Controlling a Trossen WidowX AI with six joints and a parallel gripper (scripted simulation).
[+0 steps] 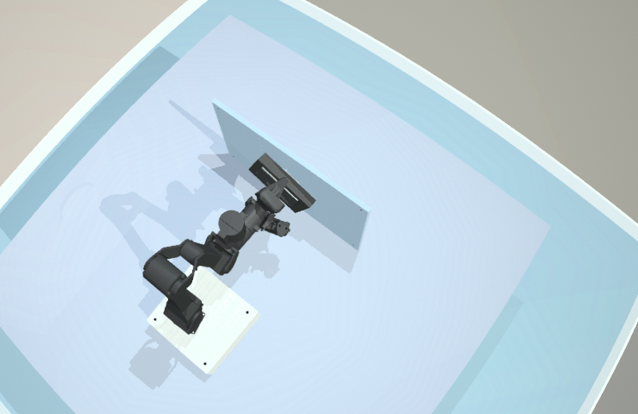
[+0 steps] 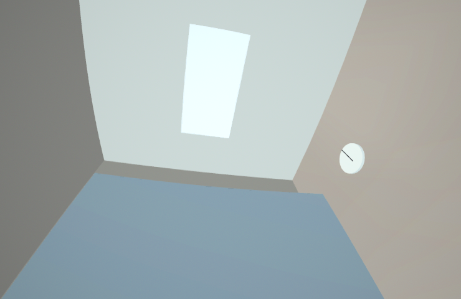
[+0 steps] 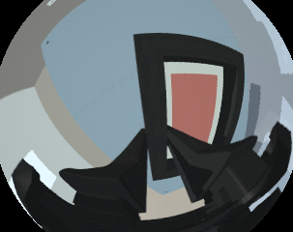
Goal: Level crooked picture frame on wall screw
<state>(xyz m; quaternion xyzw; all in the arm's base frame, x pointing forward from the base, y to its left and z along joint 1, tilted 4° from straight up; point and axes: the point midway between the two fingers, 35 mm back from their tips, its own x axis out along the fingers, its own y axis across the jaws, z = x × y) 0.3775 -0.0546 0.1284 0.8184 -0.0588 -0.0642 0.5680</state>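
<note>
The dark picture frame (image 1: pixel 306 200) (image 3: pixel 148 77) is in front of the upright blue-grey wall panel (image 1: pixel 339 215) (image 3: pixel 102 63). In the wrist view it shows a pale mat and a red picture, and its edges look slanted; I cannot tell how level it is. My gripper (image 1: pixel 284 181) (image 3: pixel 157 130) is shut on the frame's bar, with one finger outside the bar and the other inside the opening. The screw is not clearly visible, and the notched strip is hidden behind the frame.
The arm reaches from a white base plate (image 1: pixel 222 336) up to the panel. The panel extends past both sides of the frame. The exterior view shows neither arm nor frame, only a blue surface (image 2: pixel 195 246), room walls and a round white clock (image 2: pixel 349 164).
</note>
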